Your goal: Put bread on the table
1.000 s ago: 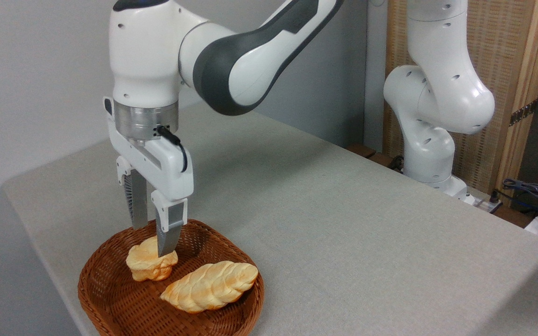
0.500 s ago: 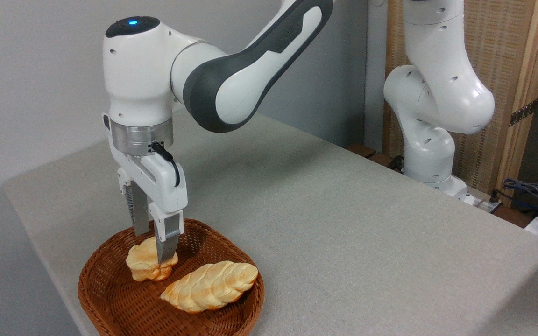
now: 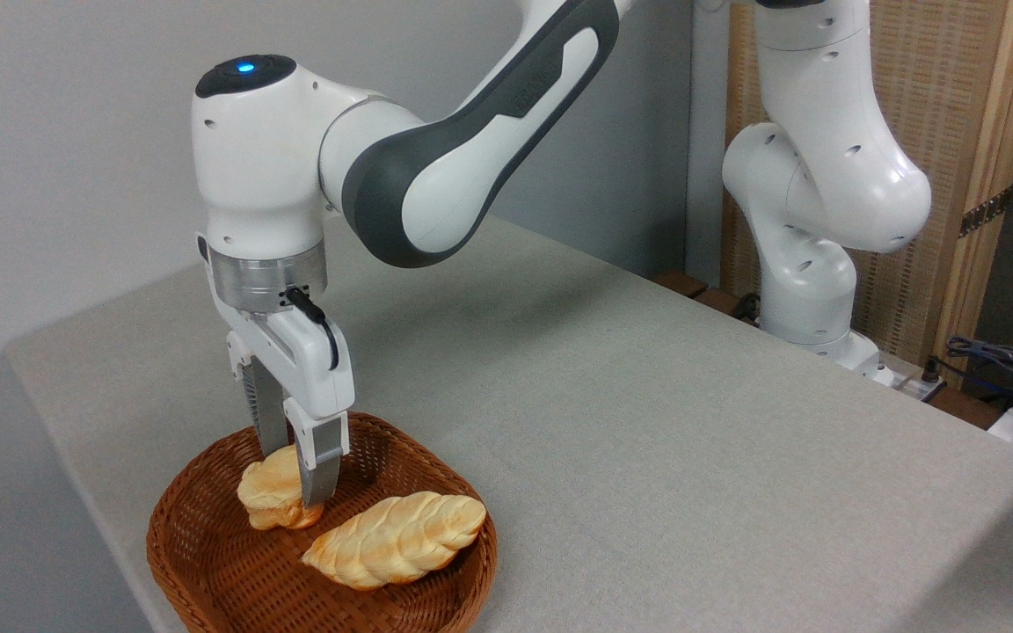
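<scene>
step: grasping bread [image 3: 271, 494] in basket [image 3: 207, 563] | gripper [image 3: 295, 479] fingers straddled it, not clamped yet | next: close, lift, carry toward 2 o'clock onto bench [image 3: 647, 422]

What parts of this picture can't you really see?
- The basket: its near rim is cut off by the camera view's bottom edge.
- The small bread: its right side is hidden behind the front one of the fingers.
</scene>
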`<control>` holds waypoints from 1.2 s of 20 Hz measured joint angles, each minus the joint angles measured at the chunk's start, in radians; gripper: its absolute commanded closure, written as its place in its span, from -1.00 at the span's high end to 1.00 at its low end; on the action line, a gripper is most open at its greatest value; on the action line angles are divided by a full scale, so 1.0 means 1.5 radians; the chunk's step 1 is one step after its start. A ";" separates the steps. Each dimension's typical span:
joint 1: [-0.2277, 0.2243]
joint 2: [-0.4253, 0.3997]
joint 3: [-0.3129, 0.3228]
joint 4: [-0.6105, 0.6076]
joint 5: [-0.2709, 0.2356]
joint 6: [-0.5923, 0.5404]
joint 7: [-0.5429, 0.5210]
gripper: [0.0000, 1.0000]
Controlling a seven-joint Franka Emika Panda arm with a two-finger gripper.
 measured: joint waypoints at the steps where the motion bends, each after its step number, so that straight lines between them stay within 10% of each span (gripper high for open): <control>1: 0.000 0.001 0.000 0.000 0.001 0.000 0.001 0.53; 4: -0.001 0.002 0.000 0.000 0.018 0.000 0.002 -0.08; 24: -0.002 0.002 0.000 0.001 0.022 0.000 0.003 -0.34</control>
